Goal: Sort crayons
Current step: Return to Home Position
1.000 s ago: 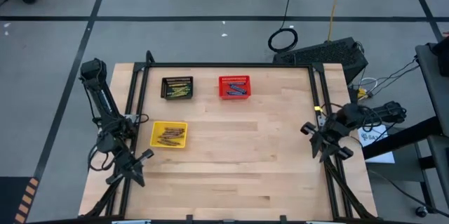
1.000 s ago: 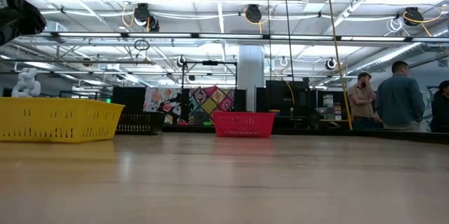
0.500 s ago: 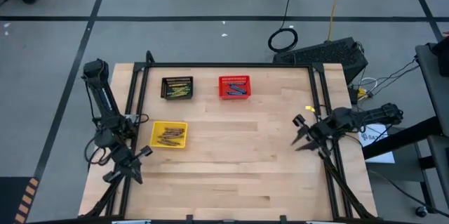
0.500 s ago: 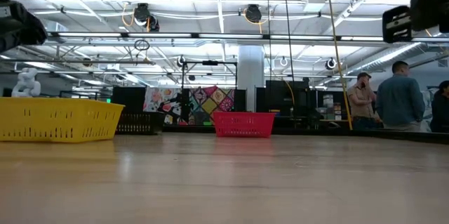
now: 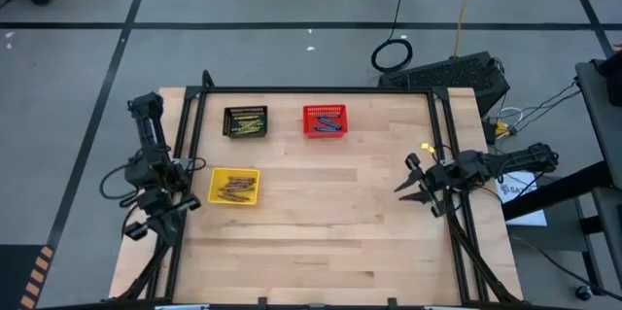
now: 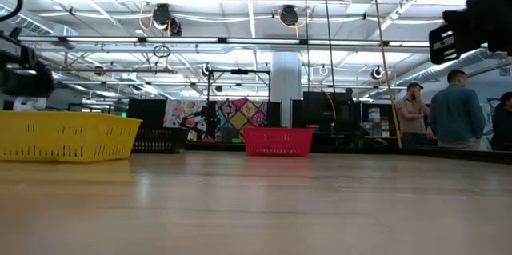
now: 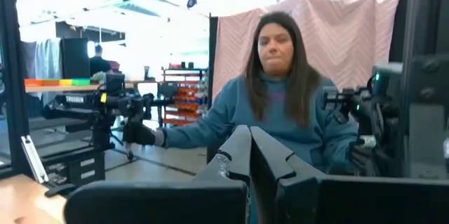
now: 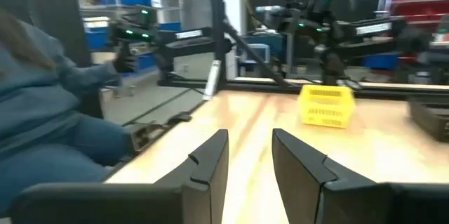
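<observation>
High view: thin short coloured crayons [image 5: 234,188] sit only in small black, red and yellow slotted baskets [image 5: 213,186]; sorting looks done. Left gripper [image 7: 250,134] jaws pressed together; right gripper [image 8: 249,137] jaws spread.

high: crayons [image 5: 234,187] too small to count or tell apart singly | low: crayons hidden behind basket walls; yellow basket [image 6: 64,137] cut by the left edge and covering part of black basket [image 6: 164,139]; left arm [image 6: 20,75] and right arm [image 6: 472,27] cut by the edges, only parts showing | right wrist: blurred; person [image 8: 42,119] cut by the edge
</observation>
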